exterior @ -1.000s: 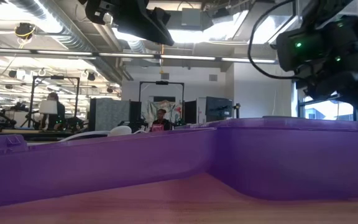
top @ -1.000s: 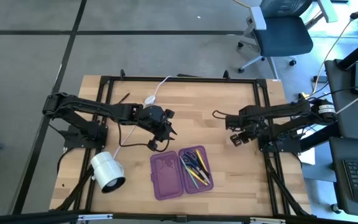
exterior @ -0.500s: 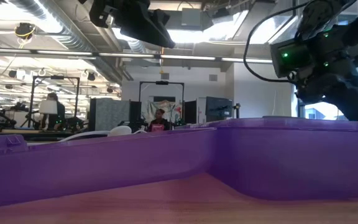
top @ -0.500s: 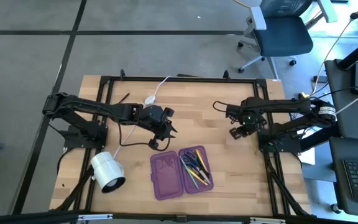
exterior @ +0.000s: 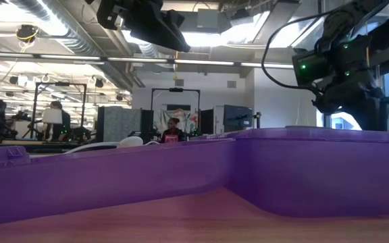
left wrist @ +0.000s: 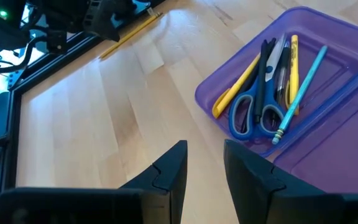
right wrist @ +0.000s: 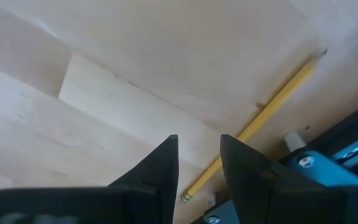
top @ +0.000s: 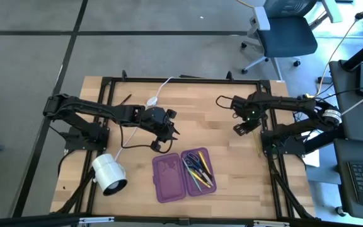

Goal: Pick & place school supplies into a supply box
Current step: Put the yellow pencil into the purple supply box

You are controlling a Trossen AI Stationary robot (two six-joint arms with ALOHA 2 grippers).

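Yellow pencil (right wrist: 263, 118) – just beyond right gripper (right wrist: 199, 163), apart

My high camera looks straight down on the whole table (top: 188, 107). My low one sits at tabletop height, pressed against the purple supply box (exterior: 201, 175), facing the room. The left wrist camera shares that box (left wrist: 328, 81); the right wrist looks closely at a yellow pencil (right wrist: 260, 124).
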